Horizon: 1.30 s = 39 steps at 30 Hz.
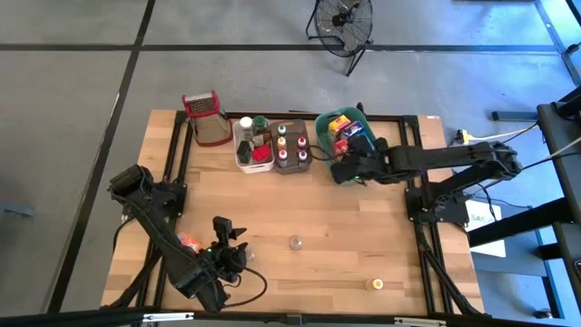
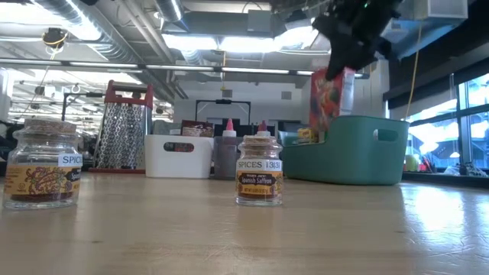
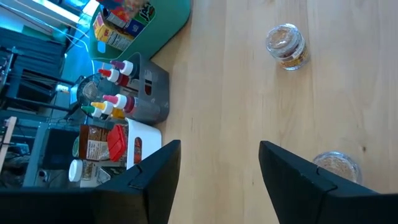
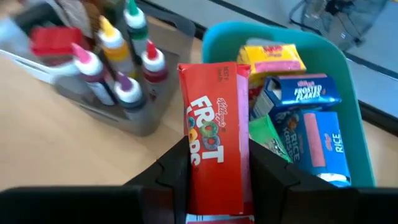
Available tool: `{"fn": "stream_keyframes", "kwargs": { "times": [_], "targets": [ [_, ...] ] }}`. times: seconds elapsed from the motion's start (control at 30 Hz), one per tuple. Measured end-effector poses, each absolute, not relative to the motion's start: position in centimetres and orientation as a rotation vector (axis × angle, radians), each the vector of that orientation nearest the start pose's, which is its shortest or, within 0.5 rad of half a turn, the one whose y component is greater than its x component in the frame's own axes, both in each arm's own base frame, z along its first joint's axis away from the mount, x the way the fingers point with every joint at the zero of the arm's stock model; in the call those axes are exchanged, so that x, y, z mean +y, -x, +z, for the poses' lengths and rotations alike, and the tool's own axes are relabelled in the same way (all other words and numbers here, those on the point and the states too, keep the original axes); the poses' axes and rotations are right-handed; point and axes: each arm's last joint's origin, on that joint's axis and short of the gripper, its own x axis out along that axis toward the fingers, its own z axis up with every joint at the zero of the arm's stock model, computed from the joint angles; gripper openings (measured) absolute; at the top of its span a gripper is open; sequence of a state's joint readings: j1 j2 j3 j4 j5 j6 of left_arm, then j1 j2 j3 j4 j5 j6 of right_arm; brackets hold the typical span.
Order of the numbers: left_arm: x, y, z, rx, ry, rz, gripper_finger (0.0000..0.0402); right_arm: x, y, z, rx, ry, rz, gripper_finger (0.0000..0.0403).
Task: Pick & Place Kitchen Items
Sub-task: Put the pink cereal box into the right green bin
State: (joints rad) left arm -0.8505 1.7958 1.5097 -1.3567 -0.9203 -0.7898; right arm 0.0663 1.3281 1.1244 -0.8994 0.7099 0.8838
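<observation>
Right wrist view: the right gripper [image 4: 217, 177] clamps a red Froot Loops box [image 4: 214, 152], lower end hidden, above the teal bin [image 4: 348, 134]; left gripper [image 3: 217, 171] gapes empty.

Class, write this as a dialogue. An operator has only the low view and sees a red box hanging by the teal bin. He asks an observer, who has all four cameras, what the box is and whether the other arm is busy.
Operator: What is that red box?
Observer: A Froot Loops box, clamped upright in the right tool.
Operator: What is in the teal bin?
Observer: The teal bin holds more cereal boxes, including a Frosted Flakes box.
Operator: And the other arm?
Observer: The left tool is open and empty at the table's front, with a spice jar just beyond one finger.
</observation>
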Motion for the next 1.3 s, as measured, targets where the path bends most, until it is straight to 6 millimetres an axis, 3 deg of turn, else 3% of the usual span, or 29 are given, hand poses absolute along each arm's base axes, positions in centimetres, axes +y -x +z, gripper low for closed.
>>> {"fn": "stream_keyframes", "kwargs": {
  "times": [0.53, 0.77, 1.3],
  "targets": [
    [-22.8, -23.2, 26.4, 0.878, -0.552, 0.426, 0.0213, -4.0, -27.3, 24.4, 0.857, -0.333, -1.155, 0.0122],
    [-22.8, -23.2, 26.4, 0.879, -0.552, 0.426, 0.0214, -4.6, -28.1, 23.2, 0.888, -0.348, -1.166, 0.0123],
    [-22.9, -23.2, 26.4, 0.878, -0.549, 0.425, 0.0212, -4.6, -28.0, 22.9, 0.927, -0.338, -1.161, 0.0203]
  ]
}}
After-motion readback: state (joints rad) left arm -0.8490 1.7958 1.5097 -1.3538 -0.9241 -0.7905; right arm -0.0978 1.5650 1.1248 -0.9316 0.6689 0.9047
